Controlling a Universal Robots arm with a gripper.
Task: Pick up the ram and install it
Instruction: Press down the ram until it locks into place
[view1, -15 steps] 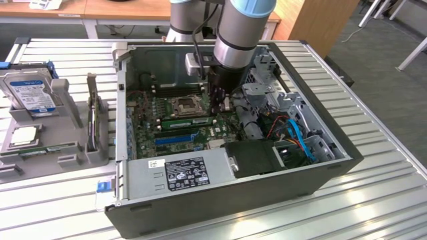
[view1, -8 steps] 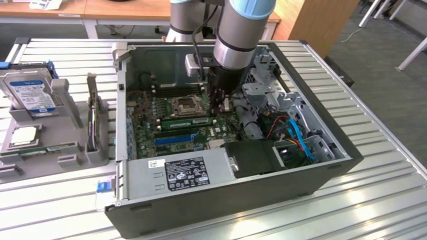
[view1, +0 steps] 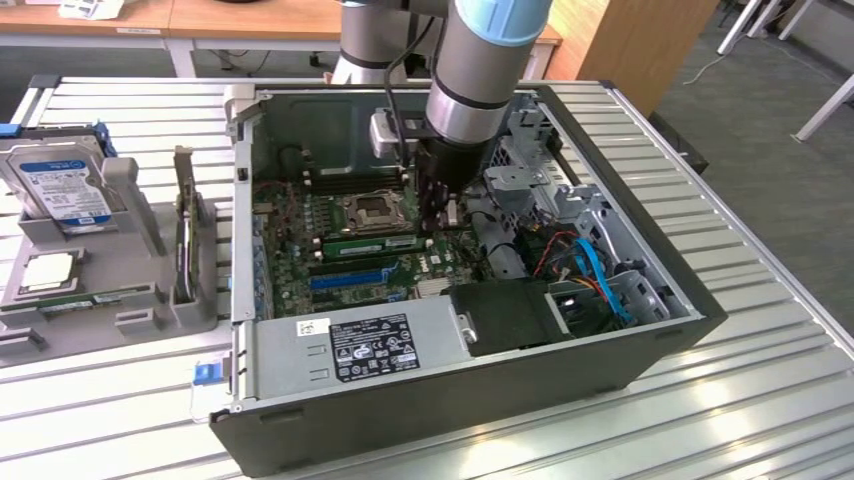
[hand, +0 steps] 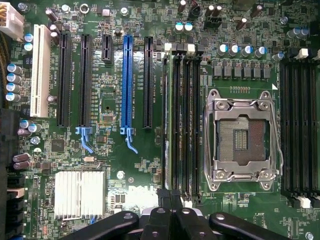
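Ram (view1: 374, 243): thin green stick standing on edge on motherboard (hand: 110, 100), beside CPU socket (hand: 242, 135) | Gripper (hand: 170, 197): jaws pressing together at its end

Robotics lab: arm (view1: 481, 60), opened computer case (view1: 467, 410)

Printed writing on the power supply and hard drive labels

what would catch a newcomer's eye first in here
An open computer case lies on a slatted metal table with the robot arm down inside it. Its shut tool sits at one end of the green ram stick, beside the empty processor socket.
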